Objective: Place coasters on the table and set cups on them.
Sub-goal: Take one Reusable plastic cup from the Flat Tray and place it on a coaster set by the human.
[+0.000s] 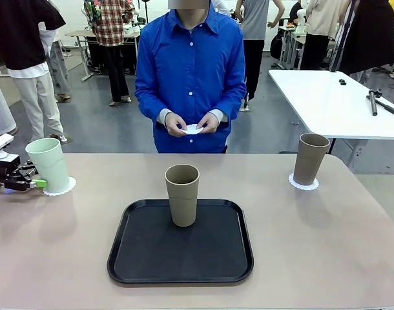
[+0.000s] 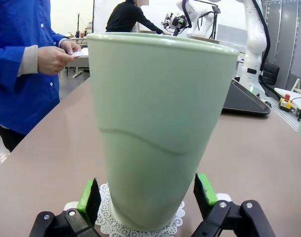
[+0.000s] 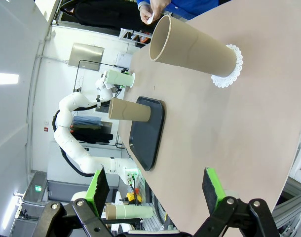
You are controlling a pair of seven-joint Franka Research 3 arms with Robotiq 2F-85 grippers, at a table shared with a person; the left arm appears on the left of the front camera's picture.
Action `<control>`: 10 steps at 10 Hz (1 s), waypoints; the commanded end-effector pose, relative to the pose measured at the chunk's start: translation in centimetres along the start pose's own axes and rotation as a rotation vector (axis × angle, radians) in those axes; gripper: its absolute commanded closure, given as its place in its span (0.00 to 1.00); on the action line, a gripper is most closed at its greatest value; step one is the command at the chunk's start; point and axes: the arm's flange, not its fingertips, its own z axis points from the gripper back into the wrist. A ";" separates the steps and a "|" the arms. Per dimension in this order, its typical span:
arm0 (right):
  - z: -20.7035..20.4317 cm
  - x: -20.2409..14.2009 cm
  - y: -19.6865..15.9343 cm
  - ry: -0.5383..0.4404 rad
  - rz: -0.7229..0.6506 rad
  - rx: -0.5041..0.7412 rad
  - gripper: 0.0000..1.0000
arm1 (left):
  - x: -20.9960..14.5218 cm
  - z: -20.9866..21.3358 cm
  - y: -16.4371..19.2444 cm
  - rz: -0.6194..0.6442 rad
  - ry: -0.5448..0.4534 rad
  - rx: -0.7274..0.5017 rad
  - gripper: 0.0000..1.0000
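Observation:
The mint green cup (image 1: 48,165) stands upright on a lacy coaster (image 1: 61,188) at the table's (image 1: 313,245) far left. My left gripper (image 1: 35,184) is open at that cup's base; in the left wrist view its green pads (image 2: 89,196) flank the cup (image 2: 160,128) with small gaps, above the coaster (image 2: 111,219). One tan cup (image 1: 311,158) stands on a coaster (image 1: 303,183) at the far right. The other tan cup (image 1: 182,194) stands on the black tray (image 1: 181,258). The person holds a third coaster (image 1: 192,129) in both hands. My right gripper (image 3: 155,190) is open and empty, well back from the right tan cup (image 3: 195,49).
The black tray lies at the middle of the near side. A white table (image 1: 332,97) with small tools stands behind the far right corner. The person in a blue shirt (image 1: 190,64) stands at the far edge, centred.

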 end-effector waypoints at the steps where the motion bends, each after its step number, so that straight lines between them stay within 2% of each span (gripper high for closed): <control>1: 0.0 0.0 0.0 0.002 -0.002 -0.005 0.00 | 0.5 0.9 -0.1 0.015 0.030 -0.024 0.00; 6: 0.0 0.0 0.0 0.002 -0.002 -0.005 0.00 | 1.8 4.1 -0.8 -0.002 0.110 -0.001 0.00; 7: 0.0 0.0 0.0 0.002 -0.002 -0.005 0.00 | 3.5 5.0 -1.3 -0.013 0.181 0.073 0.00; 8: 0.0 0.0 0.0 0.002 -0.002 -0.005 0.00 | 6.2 5.8 -2.4 0.027 0.274 0.175 0.00; 10: 0.0 0.0 0.0 0.002 -0.002 -0.005 0.00 | 13.2 7.2 -5.6 0.066 0.468 0.407 0.00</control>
